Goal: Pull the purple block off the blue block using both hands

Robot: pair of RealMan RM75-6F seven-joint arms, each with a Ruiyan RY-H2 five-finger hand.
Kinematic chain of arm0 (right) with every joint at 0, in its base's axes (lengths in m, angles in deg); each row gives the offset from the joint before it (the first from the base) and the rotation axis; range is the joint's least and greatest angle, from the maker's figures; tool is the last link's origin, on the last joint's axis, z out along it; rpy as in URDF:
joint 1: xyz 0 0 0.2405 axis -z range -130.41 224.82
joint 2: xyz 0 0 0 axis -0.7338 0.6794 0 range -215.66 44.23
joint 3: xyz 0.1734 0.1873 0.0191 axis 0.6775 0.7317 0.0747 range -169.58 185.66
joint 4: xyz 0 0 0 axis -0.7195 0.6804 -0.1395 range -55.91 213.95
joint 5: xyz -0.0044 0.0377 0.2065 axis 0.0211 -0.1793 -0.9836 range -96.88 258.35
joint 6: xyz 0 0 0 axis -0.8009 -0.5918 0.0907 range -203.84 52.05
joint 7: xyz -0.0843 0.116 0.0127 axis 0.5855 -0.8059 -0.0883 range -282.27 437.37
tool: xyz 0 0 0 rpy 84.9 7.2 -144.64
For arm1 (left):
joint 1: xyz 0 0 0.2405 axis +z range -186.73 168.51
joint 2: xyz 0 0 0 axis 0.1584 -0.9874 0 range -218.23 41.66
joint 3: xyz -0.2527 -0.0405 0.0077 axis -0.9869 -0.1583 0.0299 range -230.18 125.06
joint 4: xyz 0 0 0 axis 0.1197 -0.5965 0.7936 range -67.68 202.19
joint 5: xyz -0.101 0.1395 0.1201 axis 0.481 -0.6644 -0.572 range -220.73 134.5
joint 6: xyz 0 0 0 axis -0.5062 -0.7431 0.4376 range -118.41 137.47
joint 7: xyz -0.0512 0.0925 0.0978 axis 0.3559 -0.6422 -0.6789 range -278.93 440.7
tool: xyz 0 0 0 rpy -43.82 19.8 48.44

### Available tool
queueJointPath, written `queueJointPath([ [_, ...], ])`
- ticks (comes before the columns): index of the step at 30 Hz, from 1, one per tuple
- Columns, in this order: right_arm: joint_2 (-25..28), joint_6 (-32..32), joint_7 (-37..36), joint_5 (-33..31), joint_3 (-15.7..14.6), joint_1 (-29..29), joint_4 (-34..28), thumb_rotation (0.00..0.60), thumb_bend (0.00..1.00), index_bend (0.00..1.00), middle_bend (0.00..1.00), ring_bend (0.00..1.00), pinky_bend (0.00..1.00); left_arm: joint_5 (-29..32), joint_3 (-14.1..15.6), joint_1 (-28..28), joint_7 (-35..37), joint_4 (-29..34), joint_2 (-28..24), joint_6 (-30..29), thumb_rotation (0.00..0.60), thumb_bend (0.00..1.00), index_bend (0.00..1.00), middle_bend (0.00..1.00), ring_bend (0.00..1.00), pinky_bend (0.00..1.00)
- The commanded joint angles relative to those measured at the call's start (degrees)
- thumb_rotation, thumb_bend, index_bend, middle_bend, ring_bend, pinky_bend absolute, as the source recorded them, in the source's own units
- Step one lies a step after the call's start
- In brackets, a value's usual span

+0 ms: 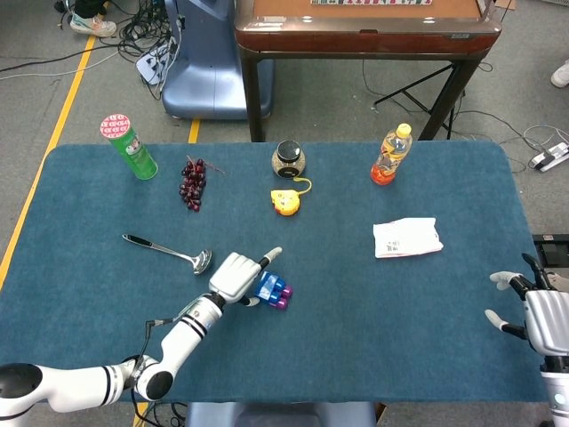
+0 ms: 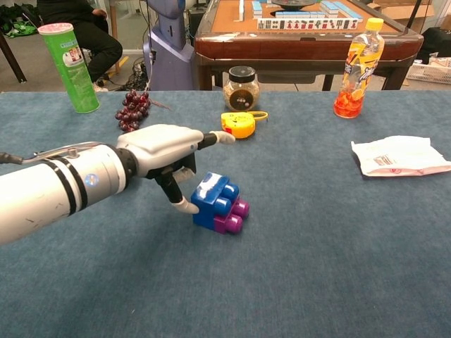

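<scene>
The blue block (image 2: 211, 197) lies on the blue table cloth (image 2: 338, 267) with the purple block (image 2: 232, 217) stuck to its lower right side; the pair also shows in the head view, blue block (image 1: 267, 286) and purple block (image 1: 281, 300). My left hand (image 2: 165, 151) hovers at the blue block's left. Its thumb tip touches the block's near-left face and one finger points out past it, so nothing is gripped. Far from the blocks, my right hand (image 1: 533, 316) stays at the table's right edge with fingers spread and nothing in it.
A ladle (image 1: 169, 252) lies left of the left hand (image 1: 236, 276). Further back stand a green can (image 2: 70, 67), grapes (image 2: 130, 107), a yellow tape measure (image 2: 238, 124), a jar (image 2: 242, 86) and an orange drink bottle (image 2: 356, 67). A white packet (image 2: 398, 156) lies at the right.
</scene>
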Motion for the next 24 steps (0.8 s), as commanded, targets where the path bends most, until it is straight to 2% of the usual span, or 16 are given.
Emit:
queueJointPath([
  [1,-0.21,-0.19,0.02,0.08,-0.02,-0.17,0.08,0.6,0.06,0.41,0.49,0.34,0.55,0.96,0.03,-0.06,1.06,0.0,-0.33,0.47,0.6,0.0,0.06,0.89,0.91,1.0],
  [7,-0.51,-0.62,0.22,0.24,0.04,-0.63,0.04,0.6,0.06,0.41,0.49,0.34,0.55,2.38,0.51,-1.54,1.36,0.96,-1.64,3.4,0.6,0.0,0.18,0.89,0.91,1.0],
  [12,-0.53,-0.75,0.46,0.29,-0.05,-0.73,-0.17,0.6,0.06,0.41,0.49,0.34,0.55,4.93,0.46,-3.1,0.68,0.82,-1.26,5.09,0.6,0.0,0.22,0.94,0.92,1.0],
  [16,-0.47,-0.74,0.41,0.1,-0.08,-0.64,-0.19,0.6,0.06,0.41,0.49,0.34,0.55,6.67,0.67,-3.94,-0.02,0.23,-0.69,5.34,0.6,0.0,0.25,0.95,0.91,1.0],
  [24,-0.91,-1.14,-0.24,-0.12,-0.23,-0.69,0.41,0.6,0.06,0.41,0.49,0.34,0.55,8.33,0.55,-4.63,0.76,0.06,-0.53,4.84,0.6,0.03,0.39,0.96,0.92,1.0],
])
